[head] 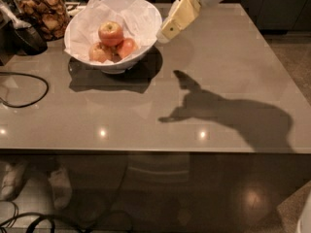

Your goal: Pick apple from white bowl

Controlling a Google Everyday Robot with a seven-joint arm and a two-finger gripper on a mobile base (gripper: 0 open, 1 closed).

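Note:
The apple is red with a yellow-green top and sits highest in the white bowl, on top of paler orange-pink apples. The bowl is lined with crumpled white paper and stands at the back left of the grey table. My gripper hangs above the table just right of the bowl's rim, its cream fingers pointing down and to the left. It holds nothing.
A glass jar of brown snacks stands behind the bowl to the left. A black cable loops on the table's left side. The arm's shadow lies across the middle and right of the table.

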